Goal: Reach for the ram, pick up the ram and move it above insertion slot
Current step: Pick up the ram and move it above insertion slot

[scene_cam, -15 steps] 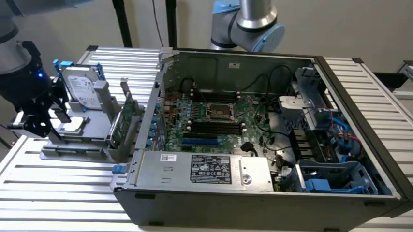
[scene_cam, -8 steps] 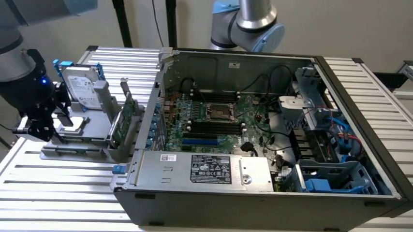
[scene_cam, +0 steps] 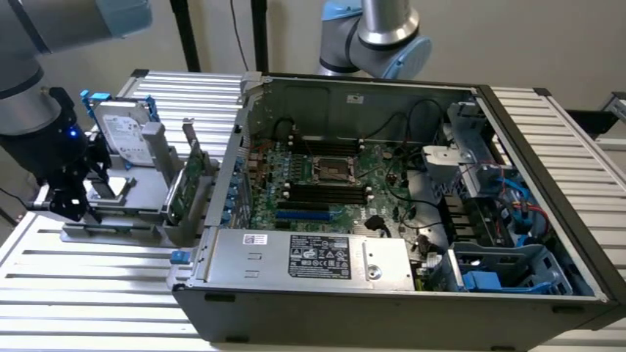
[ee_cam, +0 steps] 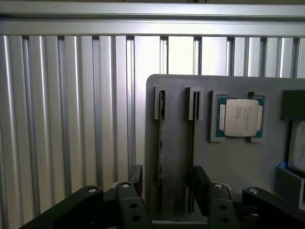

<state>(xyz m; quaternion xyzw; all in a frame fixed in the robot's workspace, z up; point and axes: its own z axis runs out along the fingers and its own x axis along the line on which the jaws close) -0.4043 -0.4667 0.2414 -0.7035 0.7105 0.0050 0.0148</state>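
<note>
Grey holder (ee_cam: 238, 162) on the slatted aluminium table (ee_cam: 71, 119) carries the ram (ee_cam: 161, 152), standing on edge in a slot. Gripper (ee_cam: 167, 183) hangs over it with jaws spread wide, grasping nothing. Ram sits between the two fingers. Processor chip (ee_cam: 240, 117) lies beside.

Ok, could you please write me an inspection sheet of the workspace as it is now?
Surface: slatted metal table, carrying a grey holder and an open computer case.
Job's things: ram standing edge-on in a holder slot; memory slots on the motherboard in the case.
Clutter: hard drive and expansion card upright on the holder; processor chip also there.
Grippers: gripper open, over the holder, fingers on either side of the ram, not closed on it.
Cables: black and blue cables inside the case.
Surroundings: second robot arm behind the case; plain wall.
</note>
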